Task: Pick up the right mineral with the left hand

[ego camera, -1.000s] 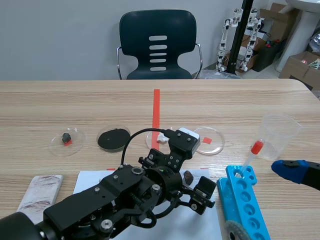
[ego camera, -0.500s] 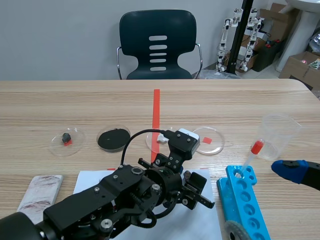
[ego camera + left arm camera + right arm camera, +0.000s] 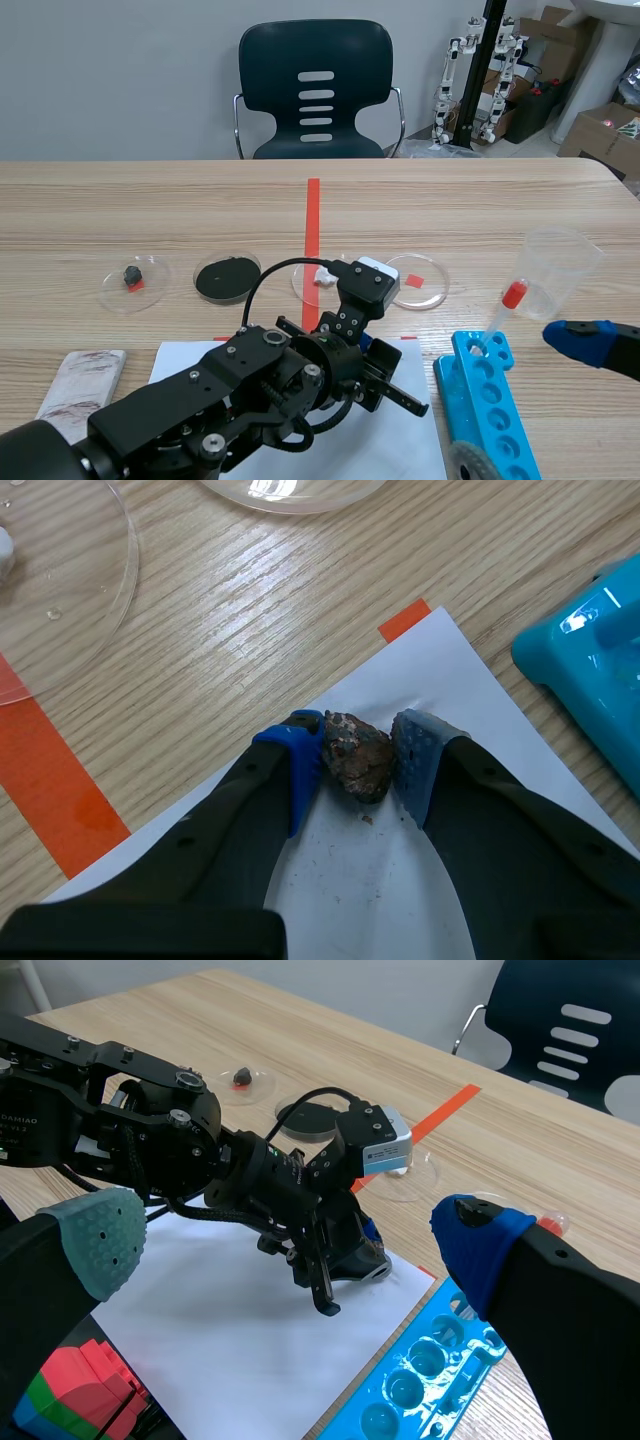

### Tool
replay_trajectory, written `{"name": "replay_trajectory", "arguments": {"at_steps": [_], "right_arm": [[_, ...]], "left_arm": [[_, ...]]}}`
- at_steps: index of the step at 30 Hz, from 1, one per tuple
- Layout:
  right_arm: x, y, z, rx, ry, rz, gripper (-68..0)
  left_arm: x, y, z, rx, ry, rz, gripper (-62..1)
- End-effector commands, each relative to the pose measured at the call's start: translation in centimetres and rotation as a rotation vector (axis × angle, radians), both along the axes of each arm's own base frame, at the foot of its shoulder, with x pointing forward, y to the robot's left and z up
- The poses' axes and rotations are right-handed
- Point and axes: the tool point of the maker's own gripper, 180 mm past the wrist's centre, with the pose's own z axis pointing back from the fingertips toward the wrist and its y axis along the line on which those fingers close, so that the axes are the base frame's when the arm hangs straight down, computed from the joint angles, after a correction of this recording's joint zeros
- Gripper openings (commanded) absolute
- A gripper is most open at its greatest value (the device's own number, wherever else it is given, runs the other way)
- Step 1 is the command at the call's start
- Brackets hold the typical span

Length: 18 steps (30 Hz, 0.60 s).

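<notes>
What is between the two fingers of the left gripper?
A brown rock, lying on the white paper; both pads touch it. The left wrist view shows this.

The mineral is showing a rough, pitted, reddish-brown surface, mostly matt with a few tiny glints, while the soft dotted pads of the left gripper are looking rubbery and dull against the smooth matt black plastic of the fingers. The sheet of paper under them is appearing plain white and matt. The table is showing light wood grain under a smooth satin sheen. The petri dish is gleaming clear and glossy, the turquoise tube rack is shining like moulded plastic, and the chair is showing a dark smooth shell on shiny metal tubing
</notes>
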Motion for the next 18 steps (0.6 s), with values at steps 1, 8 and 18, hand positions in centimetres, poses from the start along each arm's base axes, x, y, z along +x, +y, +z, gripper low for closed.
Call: {"name": "replay_trajectory", "arguments": {"at_steps": [1,8,18], "right_arm": [[0.4,0.3,1.1,0.025,-0.035,0.003,-8.4],[0.4,0.3,1.1,0.025,-0.035,0.003,-8.4],[0.4,0.3,1.1,0.026,-0.035,0.003,-8.4]], "left_arm": [[0.4,-1.1,1.1,-0.034,-0.015,-0.002,-50.9],[0.5,-1.0,1.1,-0.001,-0.045,-0.023,-50.9],[1.0,-0.1,3.8,-0.043,-0.116,0.001,-50.9]]}}
